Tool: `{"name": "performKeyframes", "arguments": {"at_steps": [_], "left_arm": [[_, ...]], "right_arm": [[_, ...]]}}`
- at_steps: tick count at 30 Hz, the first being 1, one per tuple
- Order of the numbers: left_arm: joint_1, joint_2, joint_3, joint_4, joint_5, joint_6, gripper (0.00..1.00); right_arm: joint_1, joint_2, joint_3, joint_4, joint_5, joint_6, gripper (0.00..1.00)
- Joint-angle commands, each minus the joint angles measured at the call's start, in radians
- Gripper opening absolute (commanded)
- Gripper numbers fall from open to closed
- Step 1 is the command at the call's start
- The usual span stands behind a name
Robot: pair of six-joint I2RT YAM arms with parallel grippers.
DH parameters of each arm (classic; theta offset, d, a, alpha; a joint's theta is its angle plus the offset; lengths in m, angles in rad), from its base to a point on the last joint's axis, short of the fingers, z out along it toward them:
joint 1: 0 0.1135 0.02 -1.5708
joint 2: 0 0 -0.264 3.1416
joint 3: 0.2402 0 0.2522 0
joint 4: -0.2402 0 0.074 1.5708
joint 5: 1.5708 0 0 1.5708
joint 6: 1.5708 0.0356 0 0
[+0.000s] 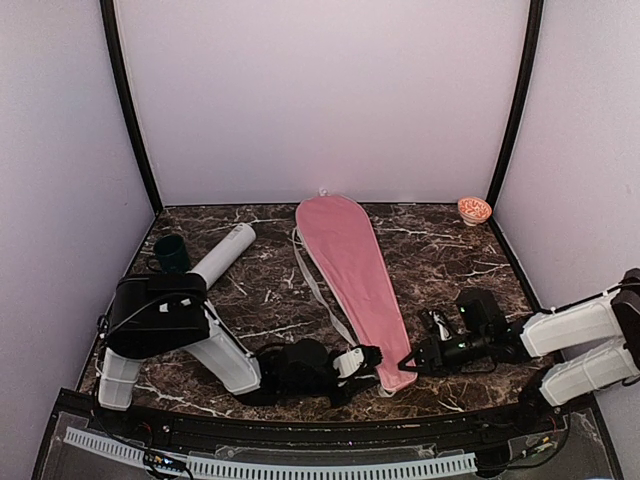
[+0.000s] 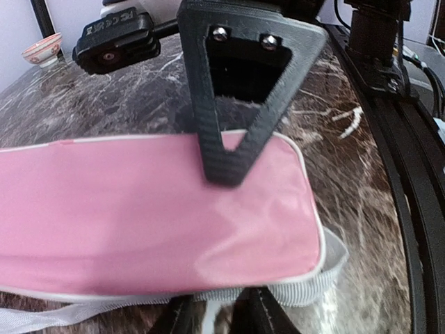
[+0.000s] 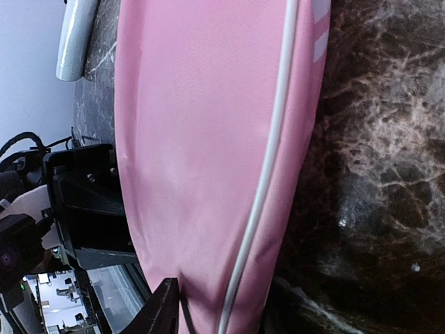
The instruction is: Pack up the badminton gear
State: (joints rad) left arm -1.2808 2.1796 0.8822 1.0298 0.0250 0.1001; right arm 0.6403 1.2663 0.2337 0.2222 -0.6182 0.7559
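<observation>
Cover lying flat on table. I'm opening L gripper jaws at its narrow end. R gripper sitting just beside it, jaws: part open.

Fine woven cloth with a soft sheen is seen on the pink cover, and it is edged in smooth white piping. Its grey strap is shown as ribbed webbing. The table is polished to a gloss, dark stone-look veined in white. On the left gripper, a finger is made of matt black plastic, finely layered, and is fixed with shiny metal screws. The tube is seen smooth, pale and faintly glossy.
</observation>
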Motion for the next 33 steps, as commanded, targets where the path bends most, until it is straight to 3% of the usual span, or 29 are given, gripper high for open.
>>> {"name": "performKeyframes", "arguments": {"at_steps": [1,6,10,14,17,23,33], "left_arm": [[-0.024,-0.176,-0.142,-0.047,0.009,0.002,0.3],[-0.037,-0.343,-0.299,-0.089,-0.012,-0.074,0.34],[-0.022,-0.443,-0.368,-0.113,-0.054,-0.163,0.41],[0.055,-0.522,-0.418,-0.128,-0.046,-0.315,0.44],[0.13,-0.609,-0.45,-0.189,-0.045,-0.423,0.47],[0.246,-0.77,-0.428,-0.459,-0.065,-0.518,0.49],[0.419,-0.992,-0.509,-0.571,-0.057,-0.592,0.5]], "right_arm": [[0.004,-0.05,0.022,-0.202,0.08,-0.043,0.36],[-0.007,-0.133,0.099,-0.434,0.234,-0.11,0.55],[-0.007,-0.208,0.22,-0.538,0.325,-0.155,0.57],[0.003,-0.174,0.371,-0.571,0.372,-0.224,0.58],[0.033,-0.072,0.492,-0.606,0.416,-0.287,0.59],[0.114,0.2,0.75,-0.598,0.491,-0.369,0.58],[0.229,0.627,1.139,-0.614,0.508,-0.436,0.58]]}}
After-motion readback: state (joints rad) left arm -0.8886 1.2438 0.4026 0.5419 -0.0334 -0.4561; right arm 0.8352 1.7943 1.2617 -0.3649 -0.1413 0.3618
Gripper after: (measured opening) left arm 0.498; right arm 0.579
